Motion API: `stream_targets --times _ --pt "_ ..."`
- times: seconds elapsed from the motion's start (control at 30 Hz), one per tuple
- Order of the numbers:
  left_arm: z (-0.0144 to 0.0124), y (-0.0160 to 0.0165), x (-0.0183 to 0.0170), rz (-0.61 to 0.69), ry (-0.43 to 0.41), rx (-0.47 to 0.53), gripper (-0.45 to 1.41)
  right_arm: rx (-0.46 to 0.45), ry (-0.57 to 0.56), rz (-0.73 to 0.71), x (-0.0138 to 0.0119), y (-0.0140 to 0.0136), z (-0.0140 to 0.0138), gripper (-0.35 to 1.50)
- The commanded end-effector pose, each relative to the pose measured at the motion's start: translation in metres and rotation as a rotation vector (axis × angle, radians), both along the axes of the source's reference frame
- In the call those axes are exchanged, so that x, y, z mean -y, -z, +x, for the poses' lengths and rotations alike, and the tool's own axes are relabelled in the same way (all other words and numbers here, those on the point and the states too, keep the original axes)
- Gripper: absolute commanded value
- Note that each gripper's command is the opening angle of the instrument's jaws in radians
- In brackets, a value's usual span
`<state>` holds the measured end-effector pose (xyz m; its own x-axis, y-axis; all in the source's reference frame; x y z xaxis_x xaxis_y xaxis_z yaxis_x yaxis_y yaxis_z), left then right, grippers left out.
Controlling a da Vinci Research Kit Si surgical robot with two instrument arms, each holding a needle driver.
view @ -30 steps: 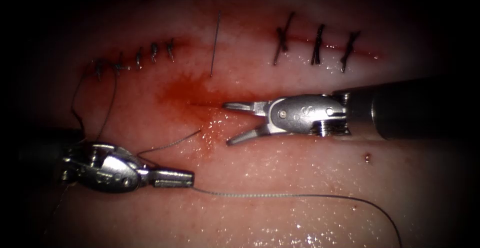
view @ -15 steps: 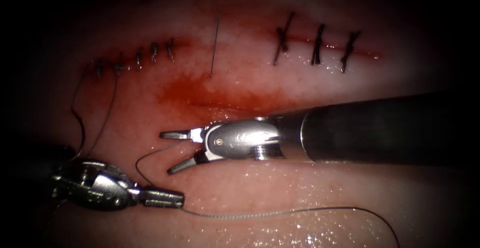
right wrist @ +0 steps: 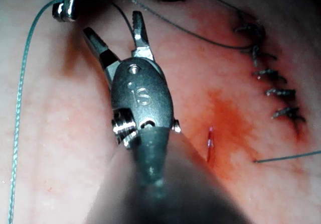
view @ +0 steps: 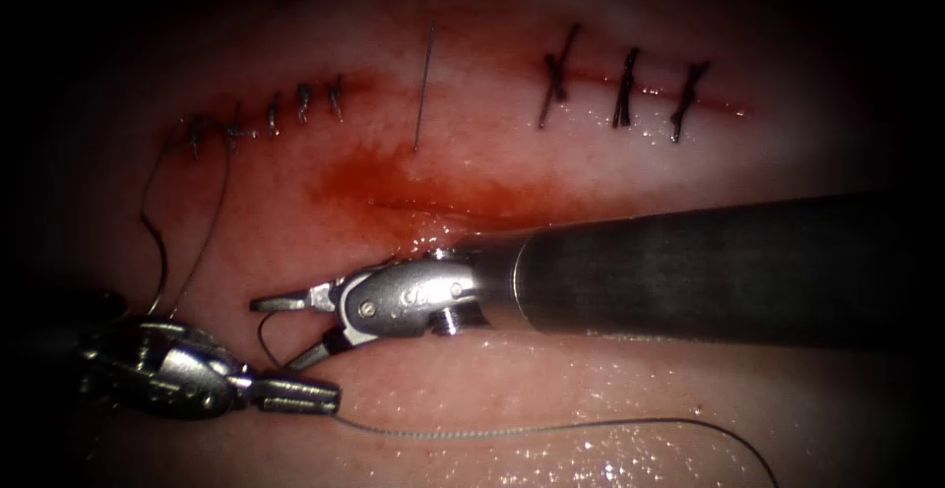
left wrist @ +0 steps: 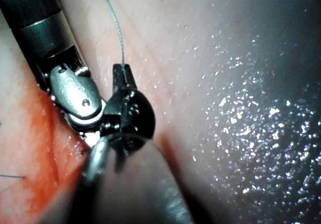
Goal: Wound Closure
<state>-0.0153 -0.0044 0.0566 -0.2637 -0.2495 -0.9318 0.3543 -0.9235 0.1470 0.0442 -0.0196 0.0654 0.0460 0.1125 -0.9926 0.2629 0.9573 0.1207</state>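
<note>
My left tool (view: 300, 396) lies low on the left of the tissue (view: 591, 429), below the cut, with its jaws shut on the thread (view: 512, 429). The thread trails away right across the tissue, and a loop (view: 262, 335) curls up from the jaws. My right tool (view: 273, 333) reaches in from the right, jaws open around that loop and holding nothing. The open cut (view: 423, 208) sits above its shaft in red fluid. In the left wrist view the dark left tool (left wrist: 120, 76) pinches the thread (left wrist: 111, 13). In the right wrist view the right tool (right wrist: 114, 29) is spread beside the left tool's tip (right wrist: 67, 0).
Dark stitches close separate wounds above the open cut, at its left (view: 285, 109) and right (view: 625, 90). A straight thread end (view: 423, 85) stands between them. More thread (view: 157, 232) runs down from the left stitches toward my left tool. The right shaft (view: 709, 267) lies across the tissue below the cut.
My right tool has moved left and downward from the cut to just above the left tool's jaws, staying open. The left tool has drifted slightly down and left with the thread.
</note>
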Motion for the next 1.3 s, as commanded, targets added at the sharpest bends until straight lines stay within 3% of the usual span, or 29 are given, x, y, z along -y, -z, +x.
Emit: stream_targets --times 0.03,0.17,0.2,0.23,0.27,0.47,0.53,0.6,0.63,0.7,0.8,1.0,1.13,1.3 --pt "-0.0003 -0.0005 0.0007 0.007 0.000 -0.002 -0.45 -0.020 -0.008 0.005 0.0002 -0.0003 0.0012 0.64" --pt "-0.0001 -0.0005 0.0007 0.011 0.002 -0.004 -0.45 -0.040 -0.013 0.013 0.0000 0.0003 0.0015 0.63" --pt "-0.0001 -0.0006 0.0007 0.009 0.003 -0.006 -0.45 -0.059 -0.020 0.020 -0.0002 0.0008 0.0016 0.41" --pt "-0.0001 -0.0006 0.0007 0.009 0.003 -0.006 -0.45 -0.059 -0.020 0.020 -0.0002 0.0008 0.0016 0.41" --pt "-0.0001 -0.0006 0.0007 0.008 0.005 -0.008 -0.45 -0.076 -0.005 0.010 -0.0001 0.0010 0.0014 -0.35" --pt "0.0000 -0.0005 0.0008 0.000 0.017 -0.024 -0.38 -0.050 -0.046 -0.018 -0.0010 0.0008 0.0006 -0.35" --pt "0.0002 -0.0005 0.0008 -0.004 0.023 -0.032 0.14 -0.012 -0.065 -0.036 -0.0025 0.0005 -0.0010 -0.35" --pt "0.0002 -0.0005 0.0008 -0.009 0.034 -0.049 0.44 0.004 -0.081 -0.042 -0.0035 -0.0001 -0.0022 -0.35" --pt "0.0000 -0.0006 0.0005 -0.009 0.083 -0.066 0.71 0.011 -0.090 -0.042 -0.0043 -0.0006 -0.0031 -0.35" --pt "-0.0005 -0.0007 -0.0002 -0.018 0.173 -0.075 0.88 0.018 -0.099 -0.042 -0.0050 -0.0011 -0.0041 -0.35" --pt "-0.0015 -0.0012 -0.0008 -0.016 0.281 -0.079 0.99 0.033 -0.121 -0.043 -0.0062 -0.0018 -0.0053 -0.35" --pt "-0.0035 -0.0010 -0.0002 -0.084 0.374 -0.091 1.06 0.078 -0.163 -0.048 -0.0077 -0.0028 -0.0059 -0.35" --pt "-0.0074 -0.0005 0.0007 -0.238 0.545 -0.178 1.04 0.168 -0.194 -0.061 -0.0086 -0.0045 -0.0056 -0.35" --pt "-0.0099 -0.0003 0.0005 -0.355 0.607 -0.242 1.04 0.218 -0.192 -0.068 -0.0079 -0.0052 -0.0054 -0.35"
